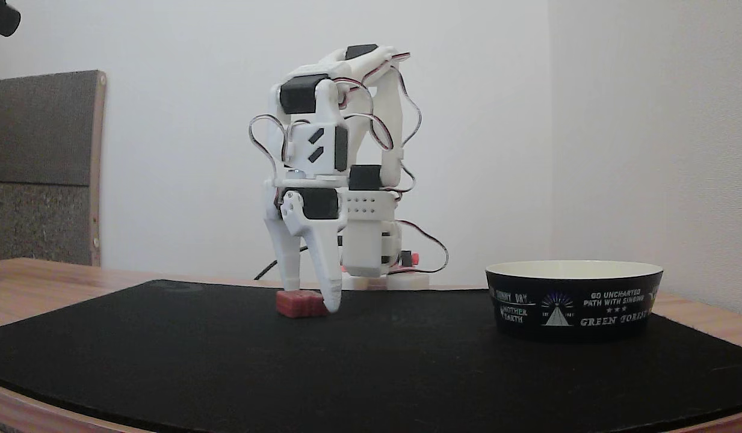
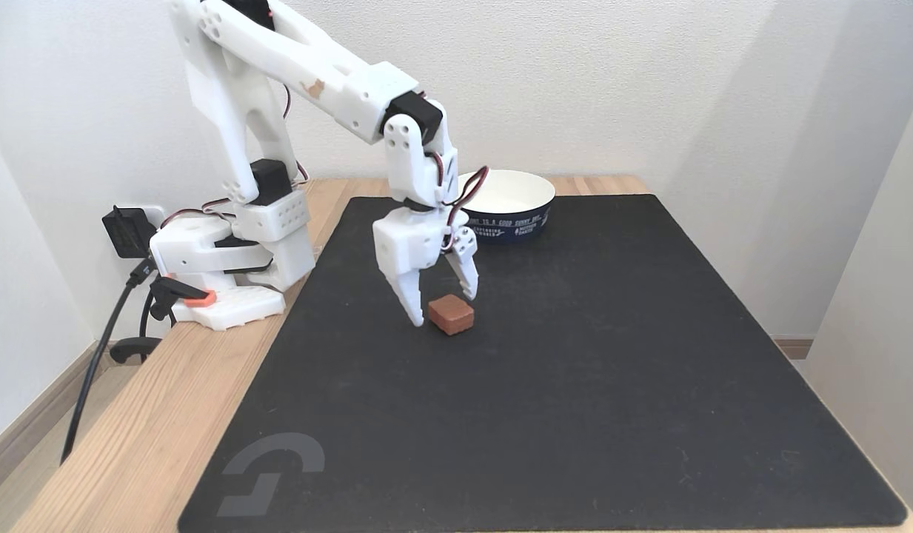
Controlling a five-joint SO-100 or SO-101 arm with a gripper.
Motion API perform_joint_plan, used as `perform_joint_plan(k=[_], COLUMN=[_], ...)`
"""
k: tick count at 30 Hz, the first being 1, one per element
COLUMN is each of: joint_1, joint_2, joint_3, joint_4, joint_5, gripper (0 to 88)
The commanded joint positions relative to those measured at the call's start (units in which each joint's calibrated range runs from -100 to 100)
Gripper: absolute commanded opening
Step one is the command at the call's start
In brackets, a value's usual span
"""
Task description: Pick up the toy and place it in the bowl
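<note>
The toy, a small low red block, lies on the black mat near its middle; the low fixed view shows the toy from the side. My white gripper points down and stands open, one finger on each side of the block with the tips down near the mat. In the low fixed view the gripper has one finger behind the block and the other in front of its right end. I cannot tell whether the fingers touch it. The black bowl with white text and a cream inside stands behind the gripper, seen as the bowl far right.
The arm's base with its cables sits on the wooden table at the mat's left edge. A grey-brown board leans on the wall. White walls close in behind and on one side.
</note>
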Motion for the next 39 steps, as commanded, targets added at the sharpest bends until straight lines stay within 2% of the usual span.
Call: perform_joint_plan(k=[1,11,15,16,23,25,26,30,31,34,35,39], joint_1=[0.5,1.1,1.1,1.1,0.8,-0.3,-3.4,-10.9,-16.5,-25.1,-30.3,-37.8], joint_2=[0.0,0.0,0.0,0.0,-0.9,-1.2,-3.0,-7.0,-8.9,-12.3,-13.8,-14.1], joint_3=[-0.3,0.2,0.2,0.2,0.0,-1.6,-5.1,-9.9,-10.8,-11.6,-11.2,-10.7], joint_4=[-2.8,-4.6,-4.6,-4.6,-4.0,-4.4,-4.2,-3.9,-4.4,-5.4,-8.0,-12.6], joint_5=[0.0,0.0,0.0,0.0,-0.3,-2.7,-6.1,-13.5,-17.2,-22.5,-25.2,-28.8], gripper=[29.8,29.5,10.4,2.7,2.4,2.3,2.3,2.3,2.3,2.6,2.8,2.9])
